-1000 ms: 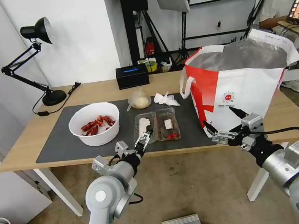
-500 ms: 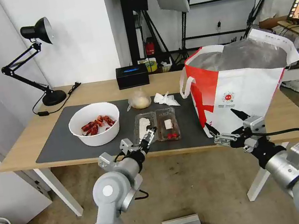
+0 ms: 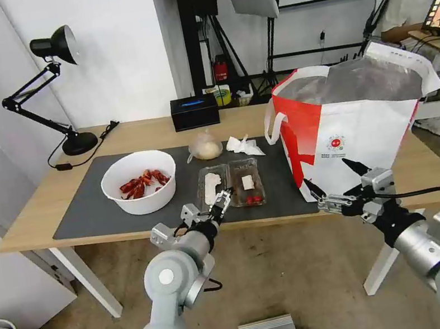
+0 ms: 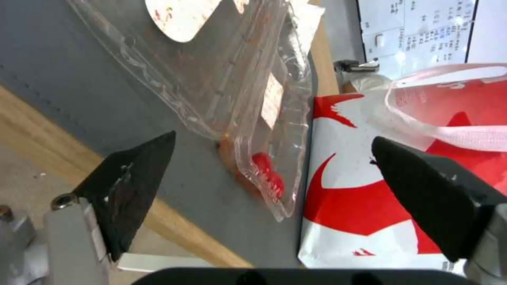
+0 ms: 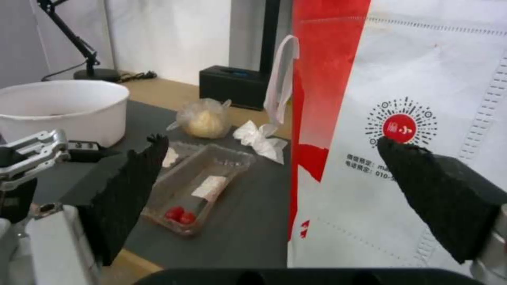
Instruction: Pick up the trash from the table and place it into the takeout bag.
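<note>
Low in the centre of the head view the left gripper (image 3: 220,199) hangs at the near edge of the table (image 3: 26,227), its fingers spread, just short of the clear hinged tray (image 3: 229,185) on the dark grey mat (image 3: 87,213); lower right, the right gripper (image 3: 336,181) is spread wide before the front face of the takeout bag (image 3: 360,123); the white bowl (image 3: 140,182) of crayfish shells sits centre-left, the knotted bag (image 3: 205,146) and crumpled tissue (image 3: 244,145) beyond the tray, untouched.

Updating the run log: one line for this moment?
left gripper: open, at tray | right gripper: open, by bag | trash: on table
</note>
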{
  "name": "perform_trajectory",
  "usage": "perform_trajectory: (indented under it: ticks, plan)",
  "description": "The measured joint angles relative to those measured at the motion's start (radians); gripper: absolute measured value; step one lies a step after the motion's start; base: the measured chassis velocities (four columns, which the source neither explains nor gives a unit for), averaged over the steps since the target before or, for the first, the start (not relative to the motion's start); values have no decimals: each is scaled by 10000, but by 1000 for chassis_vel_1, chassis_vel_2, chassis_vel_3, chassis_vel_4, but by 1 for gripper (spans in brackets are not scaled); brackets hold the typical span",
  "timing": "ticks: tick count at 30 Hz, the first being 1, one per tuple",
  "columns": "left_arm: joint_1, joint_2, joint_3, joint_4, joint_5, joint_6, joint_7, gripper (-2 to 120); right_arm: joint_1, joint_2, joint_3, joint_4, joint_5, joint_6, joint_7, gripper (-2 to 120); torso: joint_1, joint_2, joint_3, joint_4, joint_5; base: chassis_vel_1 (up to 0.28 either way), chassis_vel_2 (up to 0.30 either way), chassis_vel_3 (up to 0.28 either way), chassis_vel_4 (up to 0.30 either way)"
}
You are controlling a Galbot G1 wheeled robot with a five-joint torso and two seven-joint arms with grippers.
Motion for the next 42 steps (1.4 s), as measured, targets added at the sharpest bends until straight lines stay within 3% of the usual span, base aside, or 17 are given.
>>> perform_trajectory:
  ticks: [30, 42]
  plan:
    - [-238, -213, 28, 309, 203, -588, 6, 100, 312, 80, -186, -272, -13, 7, 2, 100, 1, 0, 0, 0, -1, 0, 0, 0, 0]
    - [-77, -224, -13, 74, 622, -1037, 464, 100, 333, 138, -256, -291, -67, 17, -30, 100, 0, 0, 1, 0, -1, 0, 0, 0, 0]
